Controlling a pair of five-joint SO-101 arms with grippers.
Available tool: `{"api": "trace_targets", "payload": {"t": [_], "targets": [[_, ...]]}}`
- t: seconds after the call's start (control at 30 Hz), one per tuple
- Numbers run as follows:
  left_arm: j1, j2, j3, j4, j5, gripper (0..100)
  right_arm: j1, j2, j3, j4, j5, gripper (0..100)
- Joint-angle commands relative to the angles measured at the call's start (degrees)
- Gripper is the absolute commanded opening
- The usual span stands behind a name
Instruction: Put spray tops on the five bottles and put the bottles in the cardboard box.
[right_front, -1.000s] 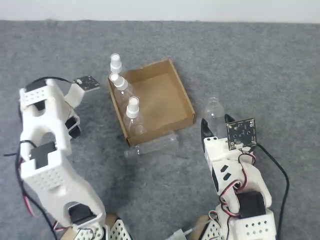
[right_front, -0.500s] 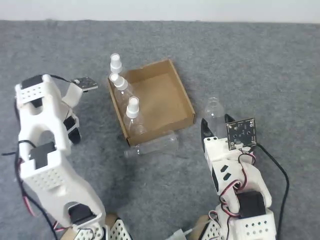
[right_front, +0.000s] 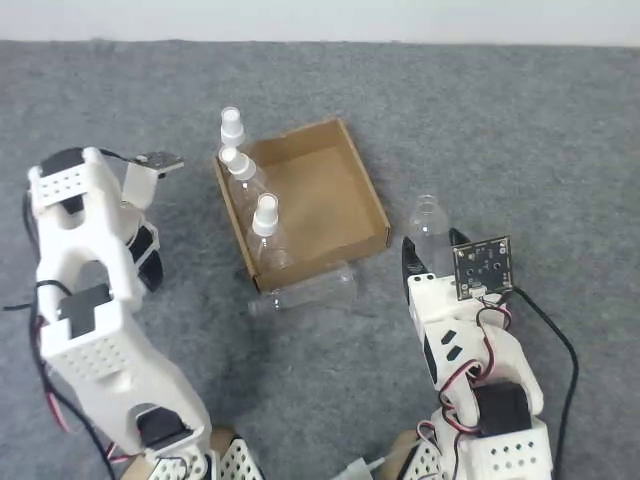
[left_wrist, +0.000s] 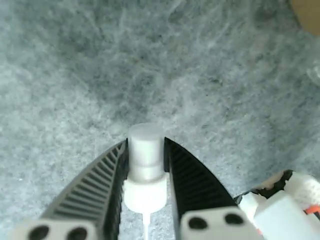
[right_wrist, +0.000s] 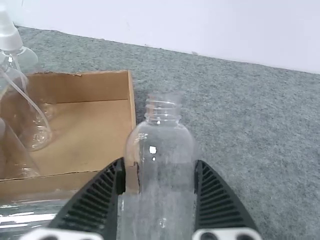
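Spray top (left_wrist: 145, 172) held in L gripper (left_wrist: 145, 144), uncapped bottle (right_wrist: 160, 135) in R gripper (right_wrist: 160, 167), cardboard box (right_front: 320, 195) between.
L jaws are closed narrow on the top's collar, well left of box; R jaws are clamped round the bottle's body, just right of box. Bottle is judged light, thin-walled, slippery, easily dented: best held mid-body w/ modest force. Top is judged rigid.

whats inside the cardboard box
Along one wall of the cardboard box stand the near capped bottle and middle capped bottle. The far capped bottle has its base hidden, so inside or not is unclear.
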Motion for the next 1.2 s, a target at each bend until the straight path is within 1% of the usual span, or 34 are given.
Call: {"api": "trace_targets", "payload": {"t": [0.0,0.17,0.3,0.47,0.67,0.87,1.03,1.17], "targets": [[-1.3,-8.2,-2.4,2.4,1.1,1,-0.4,-1.2,-0.4,-1.6,0.8,4.5],[-1.8,-15.5,-2.0,2.2,2.2,1,-0.4,-1.2,-0.4,-1.6,0.8,4.5],[-1.7,-16.2,-1.7,2.3,10.1,1,-0.4,-1.2,-0.4,-1.6,0.8,4.5],[-1.5,-16.8,-2.1,2.2,13.8,1,-0.2,-1.2,-0.4,-1.6,0.8,4.4],[-1.7,-16.8,-2.1,2.2,22.2,1,-0.4,-1.2,-0.4,-1.6,0.8,4.4],[-1.7,-16.8,-2.2,2.1,26.6,1,-0.4,-1.2,-0.4,-1.6,0.8,4.4],[-1.9,-16.9,-2.2,-3.3,34.0,1,-0.4,-1.2,-0.4,-1.6,0.8,4.6],[-1.9,-20.0,-2.0,-3.3,37.5,1,-0.4,-1.2,-0.4,-1.6,0.8,4.6]]}}
